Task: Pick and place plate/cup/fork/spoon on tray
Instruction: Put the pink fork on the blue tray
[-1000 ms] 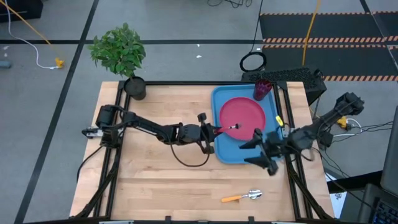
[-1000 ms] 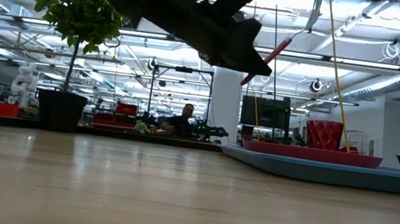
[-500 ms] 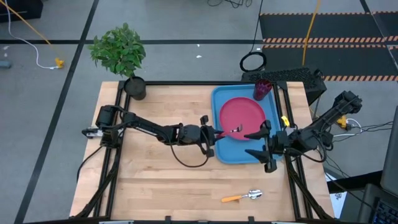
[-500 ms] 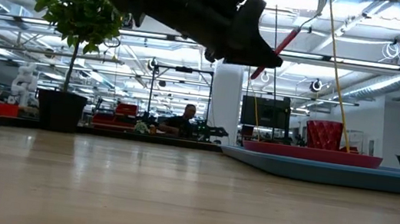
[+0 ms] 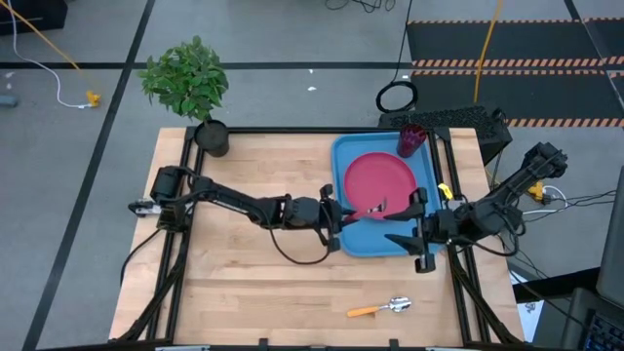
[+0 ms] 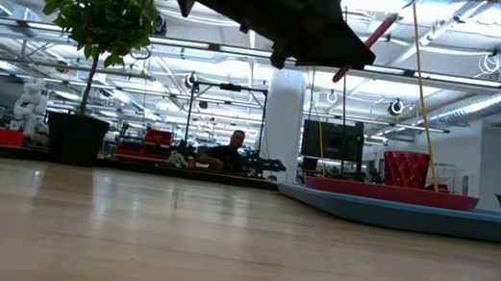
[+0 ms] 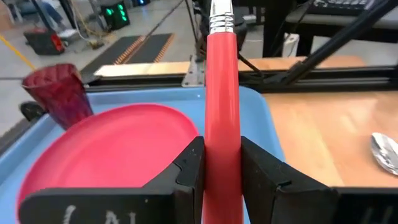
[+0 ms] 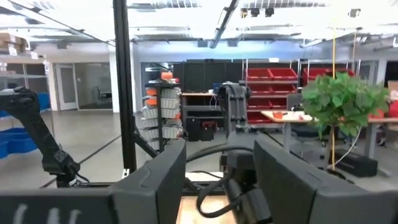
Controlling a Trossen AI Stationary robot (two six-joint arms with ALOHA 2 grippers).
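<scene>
Left gripper pinches a red-handled utensil over the plate; right gripper part open over the tray; spoon lies apart

A pale, smooth wooden tabletop is seen. Glossy blue plastic forms the tray, and smooth pink-red plastic the plate. The cup looks translucent and faceted. The fork has a glossy red handle with ridged metal above.

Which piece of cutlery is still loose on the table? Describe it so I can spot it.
Start at the blue tray on the table's right side, then look toward the near edge. The spoon lies alone on bare wood; it has an orange handle and a shiny metal bowl.
</scene>
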